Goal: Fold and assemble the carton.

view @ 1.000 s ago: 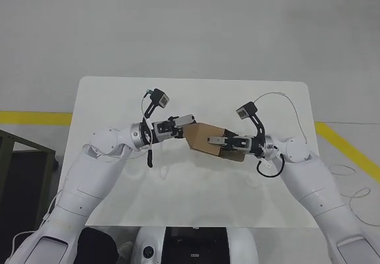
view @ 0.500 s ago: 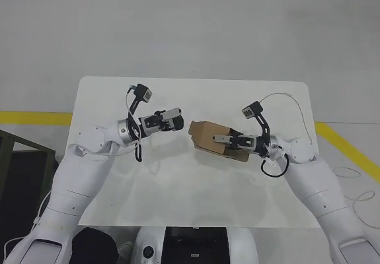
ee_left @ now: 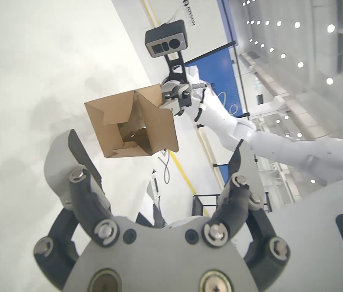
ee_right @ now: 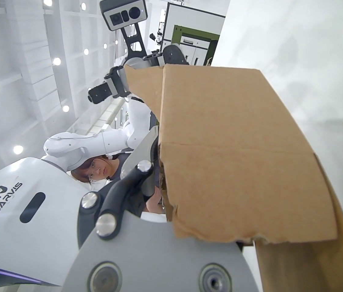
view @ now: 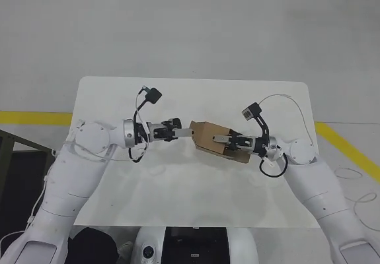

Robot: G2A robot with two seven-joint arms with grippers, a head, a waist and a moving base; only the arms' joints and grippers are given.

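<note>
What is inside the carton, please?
Inside the carton: folded inner flaps and a shadowed hollow, no contents visible. Its far end, at the right claw, is hidden by the walls.

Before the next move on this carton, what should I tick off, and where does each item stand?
1. Right hand gripping the carton: ok.
2. Left hand open: ok.
3. Carton's open end turned toward the left hand: ok.
4. Carton's end flaps folded shut: not ok, the end gapes.
5. Left hand touching the carton: not ok, there is a gap.
</note>
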